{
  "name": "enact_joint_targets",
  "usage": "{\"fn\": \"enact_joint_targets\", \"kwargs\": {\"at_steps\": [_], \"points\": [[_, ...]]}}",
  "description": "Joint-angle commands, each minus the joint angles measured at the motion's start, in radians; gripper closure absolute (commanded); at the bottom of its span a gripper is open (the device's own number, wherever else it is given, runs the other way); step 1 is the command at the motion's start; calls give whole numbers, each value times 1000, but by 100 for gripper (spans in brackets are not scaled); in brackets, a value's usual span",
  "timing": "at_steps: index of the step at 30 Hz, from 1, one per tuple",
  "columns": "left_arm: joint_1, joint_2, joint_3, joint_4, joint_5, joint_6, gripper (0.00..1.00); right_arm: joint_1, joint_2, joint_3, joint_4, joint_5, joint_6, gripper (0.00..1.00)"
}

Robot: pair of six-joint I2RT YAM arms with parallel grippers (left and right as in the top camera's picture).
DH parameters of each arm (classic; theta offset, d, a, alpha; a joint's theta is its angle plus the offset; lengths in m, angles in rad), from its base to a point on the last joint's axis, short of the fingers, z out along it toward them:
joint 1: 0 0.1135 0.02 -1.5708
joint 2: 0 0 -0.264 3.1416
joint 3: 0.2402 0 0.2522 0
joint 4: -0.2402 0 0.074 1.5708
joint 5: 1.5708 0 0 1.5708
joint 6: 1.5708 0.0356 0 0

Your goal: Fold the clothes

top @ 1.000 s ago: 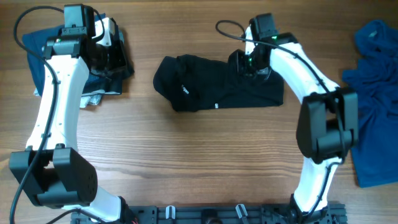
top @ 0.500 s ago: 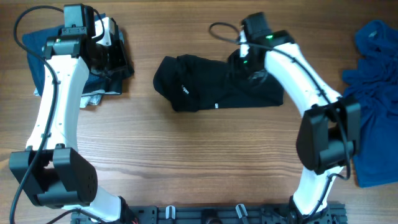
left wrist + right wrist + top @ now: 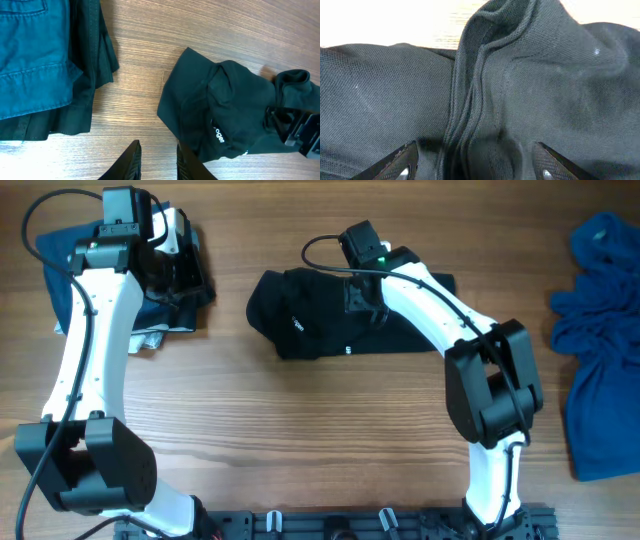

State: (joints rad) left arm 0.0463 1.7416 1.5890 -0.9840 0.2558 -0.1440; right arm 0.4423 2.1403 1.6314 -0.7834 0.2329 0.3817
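Right arm: rises from near edge, elbow bent, reaching forward and slightly left. Right gripper: spread wide, gripping nothing, straddling a ridge of the black polo shirt, folded at tabletop centre. Left arm: stretched to far left. Left gripper: slightly parted, empty, beside stacked garments. Blue garment: crumpled, right edge.

The left arm and right arm wear glossy white shells between chunky black joints; a thin black cable loops off each wrist.
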Motion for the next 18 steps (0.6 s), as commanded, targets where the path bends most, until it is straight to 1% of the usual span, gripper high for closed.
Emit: {"fn": "enact_joint_targets", "kwargs": {"at_steps": [1, 4, 6, 11, 12, 13, 16, 18], "points": [[5, -4, 1, 4, -10, 2, 76, 5, 15, -6, 6, 2, 14, 28], [5, -4, 1, 2, -10, 2, 76, 5, 24, -9, 0, 3, 14, 32], [5, -4, 1, 2, -10, 2, 76, 6, 46, -11, -9, 1, 15, 38], [5, -4, 1, 2, -10, 2, 75, 16, 82, -11, -34, 18, 15, 39], [5, -4, 1, 2, -10, 2, 75, 16, 81, -10, -37, 24, 13, 44], [5, -4, 1, 2, -10, 2, 75, 16, 77, -10, -45, 41, 14, 51], [5, -4, 1, 3, -10, 1, 75, 15, 56, -7, -73, 74, 13, 60], [5, -4, 1, 3, -10, 1, 72, 15, 29, -4, -94, 74, 13, 66]]}}
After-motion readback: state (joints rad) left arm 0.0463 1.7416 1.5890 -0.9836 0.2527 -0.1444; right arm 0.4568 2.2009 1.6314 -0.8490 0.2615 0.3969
